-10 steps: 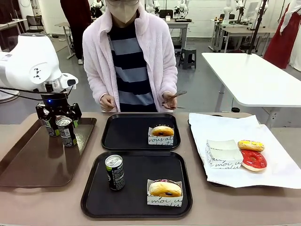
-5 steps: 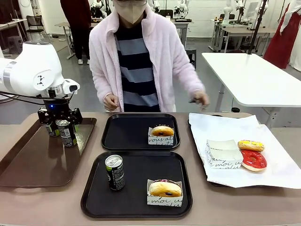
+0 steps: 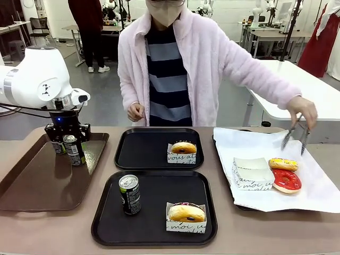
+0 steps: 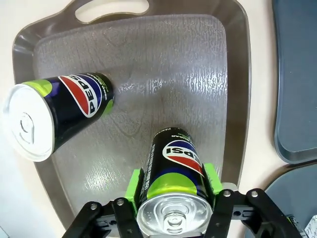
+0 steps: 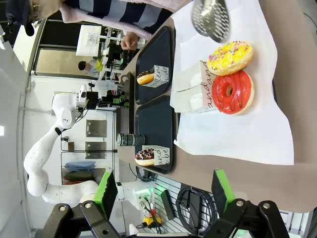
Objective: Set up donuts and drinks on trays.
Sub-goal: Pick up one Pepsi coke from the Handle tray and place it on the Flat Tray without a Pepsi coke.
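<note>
Over at the far left, the left gripper [image 4: 173, 184] is clamped on a Pepsi can [image 4: 176, 163] standing on the brown tray [image 3: 32, 180], with a second can [image 4: 59, 116] nearby. The near black tray [image 3: 159, 234] carries a third can [image 3: 129, 194] and a sleeved donut [image 3: 186, 213]; the far black tray [image 3: 138, 154] carries a golden donut [image 3: 183, 147]. The right gripper [image 5: 163, 193] gapes empty, and the person's tongs [image 3: 295, 137] hover above the yellow donut [image 3: 283, 164].

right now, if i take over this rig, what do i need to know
Left gripper shut on a can at the brown tray; spare can beside it. Right gripper open, holding nothing.
Near tray: drink and front donut, done.
Far tray: back donut, no drink.
Left to do: bring the held can to the far tray.
Person's tongs hover over the loose donuts.
</note>
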Tool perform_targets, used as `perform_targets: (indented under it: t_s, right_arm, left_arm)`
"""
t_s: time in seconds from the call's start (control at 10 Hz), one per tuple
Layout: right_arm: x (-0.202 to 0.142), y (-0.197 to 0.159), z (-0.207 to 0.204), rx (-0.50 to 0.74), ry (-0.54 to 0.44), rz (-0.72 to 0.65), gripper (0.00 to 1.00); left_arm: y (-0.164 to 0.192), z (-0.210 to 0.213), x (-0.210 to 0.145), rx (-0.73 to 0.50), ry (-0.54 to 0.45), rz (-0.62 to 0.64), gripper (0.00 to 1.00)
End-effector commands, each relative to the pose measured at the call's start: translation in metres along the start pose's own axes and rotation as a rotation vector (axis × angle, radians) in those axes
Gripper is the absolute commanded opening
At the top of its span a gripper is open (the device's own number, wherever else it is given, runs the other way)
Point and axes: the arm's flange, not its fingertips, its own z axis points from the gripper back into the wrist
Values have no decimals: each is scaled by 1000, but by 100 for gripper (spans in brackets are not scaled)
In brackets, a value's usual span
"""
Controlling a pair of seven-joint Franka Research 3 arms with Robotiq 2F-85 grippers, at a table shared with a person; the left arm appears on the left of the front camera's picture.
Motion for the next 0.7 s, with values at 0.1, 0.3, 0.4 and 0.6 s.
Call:
perform_targets:
  t_s: [0.1, 0.3, 0.4, 0.6]
  right_arm:
    - [3, 0, -1, 29, -17, 16, 100]
    - [3, 0, -1, 29, -17, 16, 100]
    - [3, 0, -1, 29, -17, 16, 100]
    - [3, 0, -1, 29, -17, 16, 100]
  left_arm:
    - [1, 10, -2, -29, 14, 11, 5]
    - [-3, 61, -12, -86, -17, 13, 56]
    - [-4, 91, -22, -104, -33, -5, 56]
    - [-7, 128, -38, -108, -69, -40, 56]
